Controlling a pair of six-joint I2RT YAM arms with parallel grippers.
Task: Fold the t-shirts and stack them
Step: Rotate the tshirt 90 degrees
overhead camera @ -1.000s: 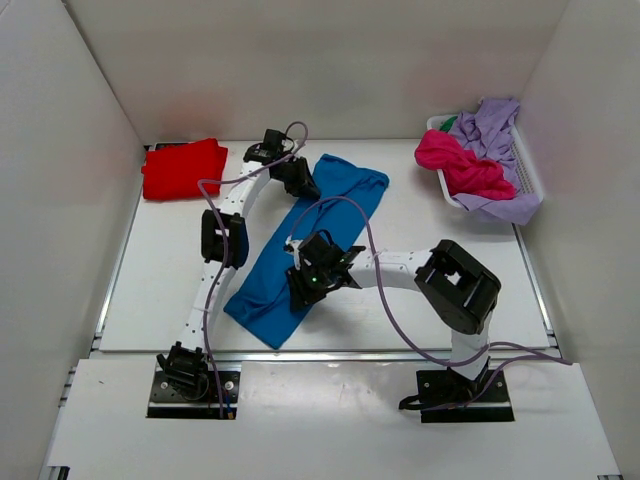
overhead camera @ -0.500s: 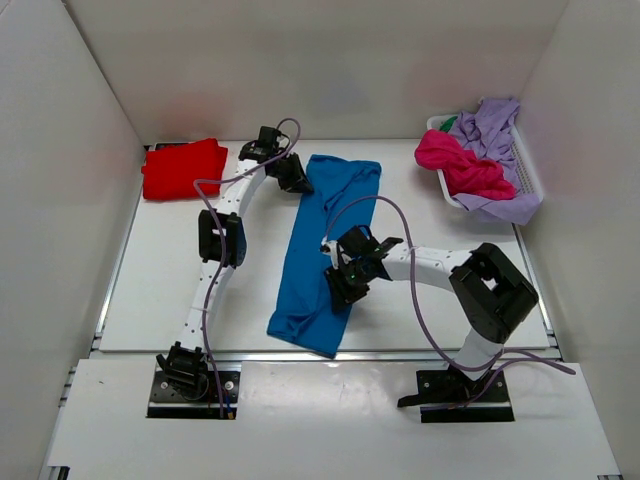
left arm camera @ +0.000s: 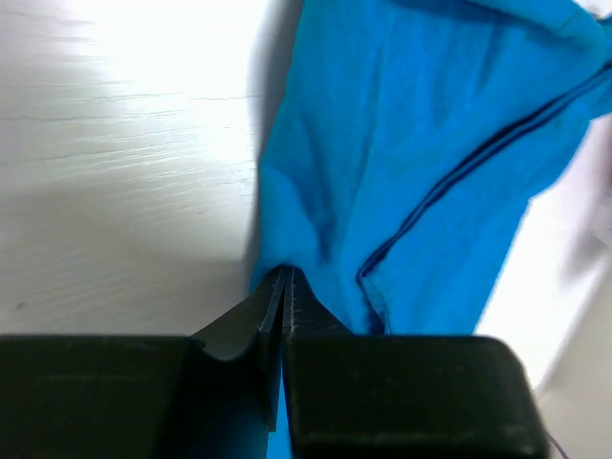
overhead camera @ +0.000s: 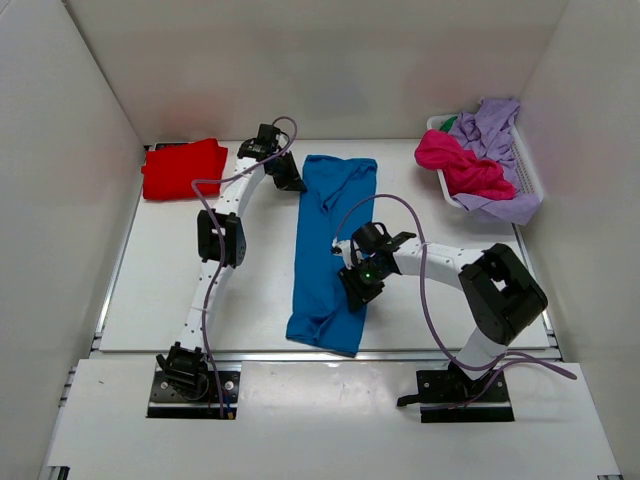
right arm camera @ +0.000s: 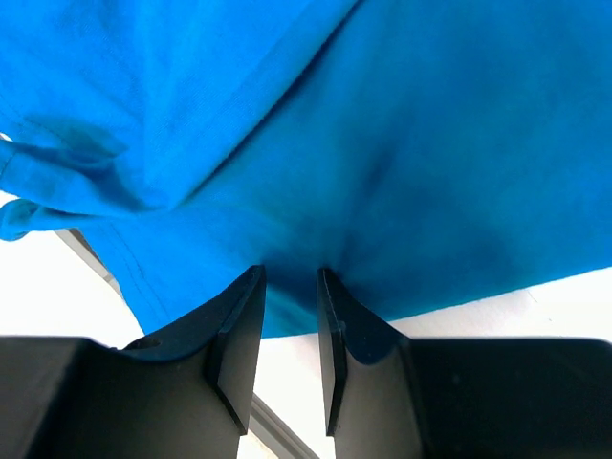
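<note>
The bright blue t-shirt (overhead camera: 325, 230) lies as a long narrow strip down the middle of the table, nearly straight from back to front. My left gripper (overhead camera: 290, 182) sits at its far left corner, jaws pinched shut on the blue cloth (left arm camera: 402, 143) in the left wrist view (left arm camera: 284, 277). My right gripper (overhead camera: 357, 287) is at the strip's right edge near the front, jaws partly open over flat blue cloth (right arm camera: 382, 115). A folded red t-shirt (overhead camera: 183, 168) rests at the back left.
A white slatted basket (overhead camera: 527, 170) at the back right holds a crumpled magenta pink t-shirt (overhead camera: 462, 165) and a lilac t-shirt (overhead camera: 495, 128) that hangs over its rim. White walls close the table on three sides. The shirt's near end reaches the table's front edge (overhead camera: 250, 352).
The blue t-shirt's near end swung right from a diagonal to almost straight, dragged by my right gripper. My left gripper drew its jaws together on the far corner.
</note>
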